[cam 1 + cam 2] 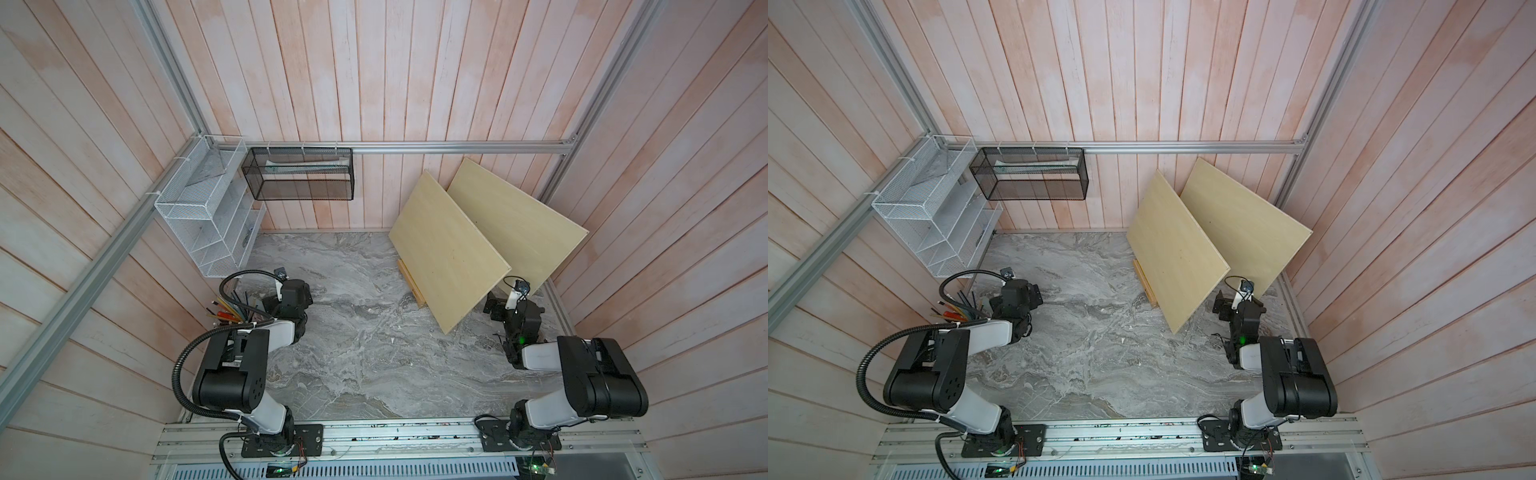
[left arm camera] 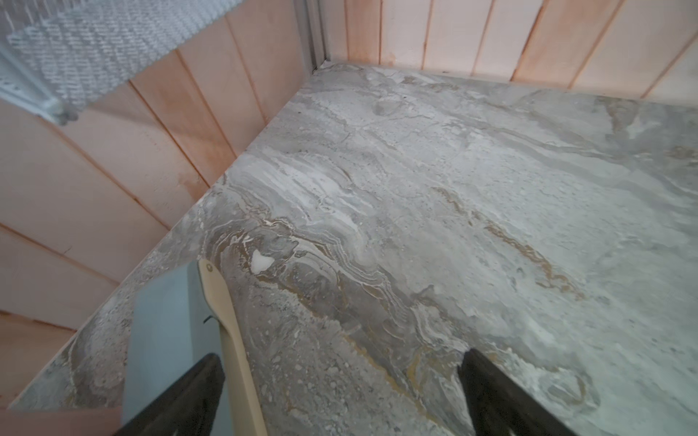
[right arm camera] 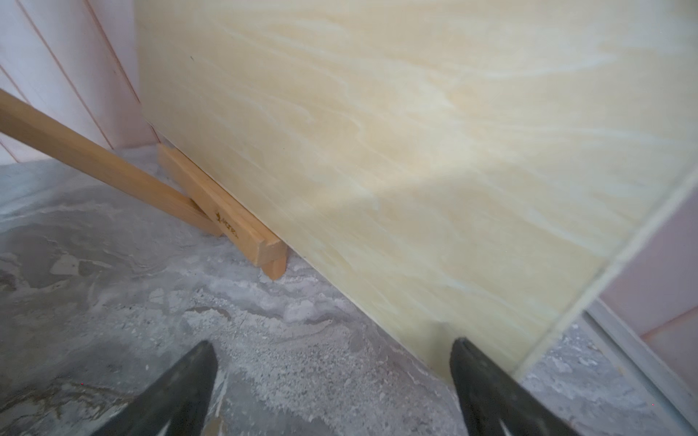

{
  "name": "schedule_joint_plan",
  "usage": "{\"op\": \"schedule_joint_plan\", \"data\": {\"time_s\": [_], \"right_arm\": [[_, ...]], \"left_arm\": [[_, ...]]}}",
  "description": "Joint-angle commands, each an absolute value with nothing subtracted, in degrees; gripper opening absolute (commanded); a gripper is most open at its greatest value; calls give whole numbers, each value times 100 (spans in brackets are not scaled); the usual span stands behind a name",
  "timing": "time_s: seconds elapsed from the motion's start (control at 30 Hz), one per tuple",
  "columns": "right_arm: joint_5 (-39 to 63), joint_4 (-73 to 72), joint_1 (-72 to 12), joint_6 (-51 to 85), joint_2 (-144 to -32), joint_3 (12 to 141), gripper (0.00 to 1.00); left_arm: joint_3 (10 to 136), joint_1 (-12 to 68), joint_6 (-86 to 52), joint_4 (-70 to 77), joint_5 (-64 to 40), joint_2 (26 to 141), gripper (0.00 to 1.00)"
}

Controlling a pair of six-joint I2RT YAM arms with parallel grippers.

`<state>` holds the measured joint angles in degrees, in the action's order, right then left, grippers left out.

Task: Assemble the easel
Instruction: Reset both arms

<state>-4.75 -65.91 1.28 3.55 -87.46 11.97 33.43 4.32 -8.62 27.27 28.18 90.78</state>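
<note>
Gray stone table (image 1: pixel 353 353) fills the floor between pink wood walls. Up close, the left gripper (image 2: pixel 342 356) has its fingers spread wide over bare table and holds nothing. The right gripper (image 3: pixel 332 343) is spread wide and empty too, near the front board (image 3: pixel 415 151). Farther back, the easel (image 3: pixel 226 217) sits on the table, mostly hidden behind that board. A second board (image 1: pixel 519 220) leans behind.

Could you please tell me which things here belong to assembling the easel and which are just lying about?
For the job:
easel, mostly hidden under the front plywood board
front plywood board
left gripper, open
right gripper, open

Lying about:
rear plywood board
white wire rack
black mesh basket
pencils
</note>
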Motion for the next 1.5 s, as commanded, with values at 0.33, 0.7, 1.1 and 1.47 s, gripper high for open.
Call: {"op": "schedule_joint_plan", "data": {"time_s": [0.33, 0.7, 1.1, 1.47], "right_arm": [[-1051, -8006, 149, 422, -8977, 1049, 98], [279, -7745, 358, 236, -8972, 1194, 98], [-581, -8181, -64, -35, -9009, 988, 98], [75, -7746, 273, 167, -8979, 1195, 98]], "left_arm": [[1975, 172, -206, 5854, 1384, 8745, 100], [1514, -44, -182, 6905, 602, 9003, 100], [1521, -40, -184, 6841, 589, 8983, 100], [1528, -44, -189, 6843, 589, 8991, 100]]}}
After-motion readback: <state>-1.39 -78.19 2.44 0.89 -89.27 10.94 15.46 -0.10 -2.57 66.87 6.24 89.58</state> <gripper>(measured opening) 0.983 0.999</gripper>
